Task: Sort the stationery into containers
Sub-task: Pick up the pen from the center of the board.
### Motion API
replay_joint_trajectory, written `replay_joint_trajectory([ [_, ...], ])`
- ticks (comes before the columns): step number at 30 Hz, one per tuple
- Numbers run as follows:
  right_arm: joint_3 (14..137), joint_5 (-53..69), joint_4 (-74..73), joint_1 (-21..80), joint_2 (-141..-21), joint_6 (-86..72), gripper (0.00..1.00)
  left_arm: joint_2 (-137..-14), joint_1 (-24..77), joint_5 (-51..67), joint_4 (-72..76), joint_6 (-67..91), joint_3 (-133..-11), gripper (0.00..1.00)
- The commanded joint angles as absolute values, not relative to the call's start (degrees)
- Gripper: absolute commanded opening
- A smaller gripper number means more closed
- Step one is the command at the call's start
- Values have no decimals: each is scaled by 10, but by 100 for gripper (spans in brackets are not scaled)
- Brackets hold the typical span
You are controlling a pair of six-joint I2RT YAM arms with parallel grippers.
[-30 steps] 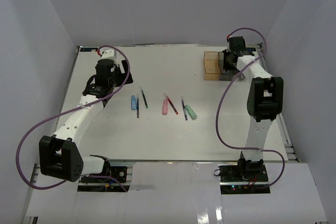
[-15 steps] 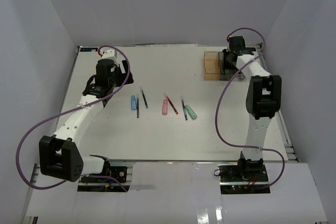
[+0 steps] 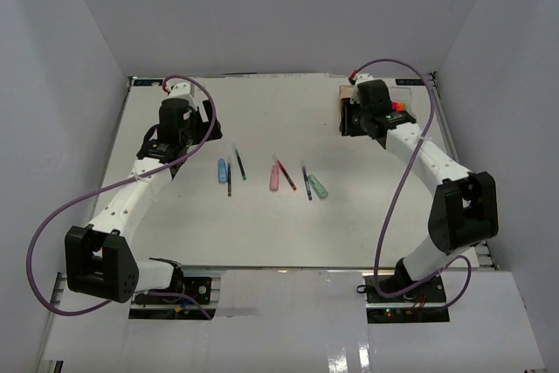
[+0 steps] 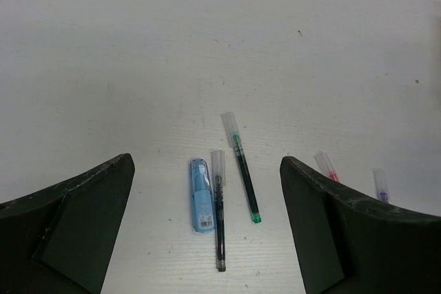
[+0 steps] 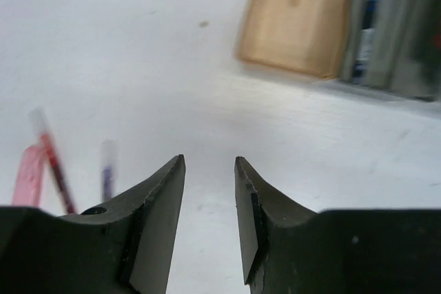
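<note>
Starting down at the near side, the left gripper (image 4: 207,163) shows its two fingers spread wide with nothing between them. Just ahead of it, centred in that gap, lies the blue stick (image 4: 200,195) on the table (image 4: 103,46). A black pen (image 4: 218,219) touches its right flank and a green pen (image 4: 242,170) sits just beside that. All three point roughly away from the wrist, so their long axes cross the line the jaws would close on, which looks a friendly lie for a pinch. The blue stick carries a small label at its near end, but the print is too fine to read. Along the same row come the pink stick (image 3: 273,177), red pen (image 3: 285,173), purple pen (image 3: 306,181) and mint stick (image 3: 318,187). I judge the left arm nearer the blue group. The right gripper (image 5: 209,163) has its fingers almost together, a slim gap showing and nothing held. From its wrist those pink, red and purple pieces lie down to the left. Farther out, up and right, stand the amber bin (image 5: 300,22) and the grey bin (image 5: 403,53) touching side by side. A blue-banded item stands in the grey one, and no brand is legible anywhere.
</note>
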State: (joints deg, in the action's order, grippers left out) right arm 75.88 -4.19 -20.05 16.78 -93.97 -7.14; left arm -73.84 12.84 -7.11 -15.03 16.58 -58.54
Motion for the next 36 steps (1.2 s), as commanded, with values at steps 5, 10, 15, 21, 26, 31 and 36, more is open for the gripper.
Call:
replay_joint_trajectory([
  [5,629,-53,-169,307,-889,-158,42,-733,124,-69,-151,171,-589,98],
  [10,588,-66,-145,370,-905,-191,41,-734,122,-67,-151,171,-589,98],
  [15,582,-80,-138,409,-929,-205,41,-737,122,-67,-151,172,-590,98],
  [21,583,-100,-130,429,-975,-217,40,-738,122,-63,-150,173,-589,98],
  [26,586,-126,-134,433,-1005,-219,40,-742,121,-62,-151,173,-589,98],
  [31,588,-136,-131,434,-1027,-215,35,-744,121,-62,-152,172,-589,98],
  [36,600,-135,-133,435,-1030,-207,22,-747,120,-61,-152,172,-591,98],
])
